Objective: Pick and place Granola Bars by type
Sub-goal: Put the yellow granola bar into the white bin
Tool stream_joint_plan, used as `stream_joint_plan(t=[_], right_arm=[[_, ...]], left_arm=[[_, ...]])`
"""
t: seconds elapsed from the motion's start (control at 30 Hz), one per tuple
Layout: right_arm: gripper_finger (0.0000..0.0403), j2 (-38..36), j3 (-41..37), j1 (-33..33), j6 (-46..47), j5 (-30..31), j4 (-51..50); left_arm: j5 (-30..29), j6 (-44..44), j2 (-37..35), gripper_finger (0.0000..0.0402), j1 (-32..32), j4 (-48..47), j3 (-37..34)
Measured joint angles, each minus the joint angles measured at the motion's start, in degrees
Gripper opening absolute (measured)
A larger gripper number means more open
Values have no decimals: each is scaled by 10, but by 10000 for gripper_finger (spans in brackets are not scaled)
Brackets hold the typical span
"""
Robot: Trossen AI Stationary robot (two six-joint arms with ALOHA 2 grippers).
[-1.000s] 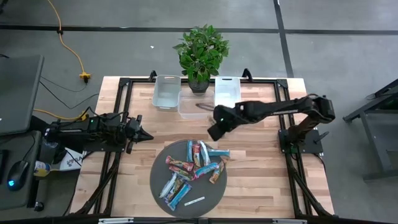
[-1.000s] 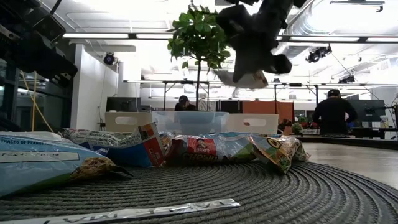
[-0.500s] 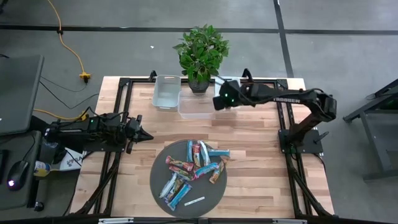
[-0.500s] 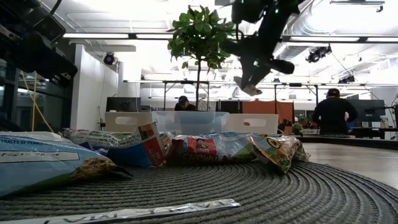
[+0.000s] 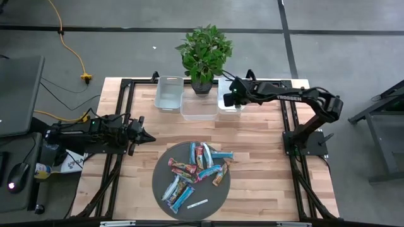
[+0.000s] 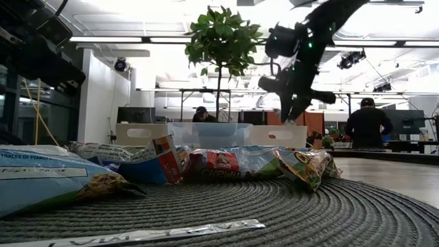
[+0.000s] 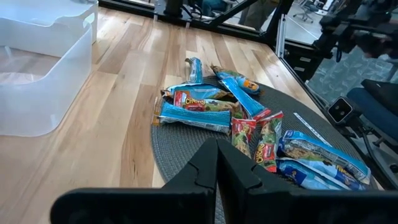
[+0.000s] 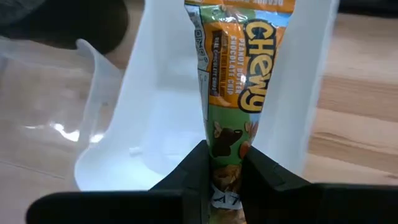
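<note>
One bar (image 8: 231, 93) sits pinched between our right gripper (image 5: 231, 99)'s fingers, an orange and green wrapper held by its near end, its free end reaching out over the white bin (image 5: 230, 94) at about one o'clock on the table. In the right wrist view the bar hangs above that bin's bare floor, with the bin's walls showing on both sides of it. From the low view the right gripper (image 6: 291, 116) hangs above the bin row, clear of the rims.

Three bins stand side by side along the far edge: another white bin (image 5: 168, 92) at eleven o'clock, a clear bin (image 5: 199, 107) at twelve, and the one under our right gripper. A potted plant (image 5: 204, 52) stands just behind the clear bin, near the right arm's reach.

About a dozen other bars (image 5: 192, 170), light blue, red and tan, lie heaped on the round grey mat (image 5: 222, 188) at six o'clock, some overlapping. A thin white strip (image 5: 197, 203) lies on the mat's near part.

Our left gripper (image 5: 148, 137) rests at nine o'clock, fingers pressed together on nothing, pointing toward the mat. Bare wood lies open between the mat and the bins, and between the mat and the left gripper.
</note>
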Motion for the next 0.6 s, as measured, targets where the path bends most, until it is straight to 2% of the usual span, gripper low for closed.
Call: stream_joint_plan(t=[0.2,0.37,0.6], right_arm=[[48,0,-57,-6,0,-19,90],[63,0,-73,-6,-1,-20,94],[104,0,-74,-6,-20,-25,95]], left_arm=[[0,0,0,1,0,0,0],[0,0,0,1,0,0,0],[1,0,0,1,0,0,0]])
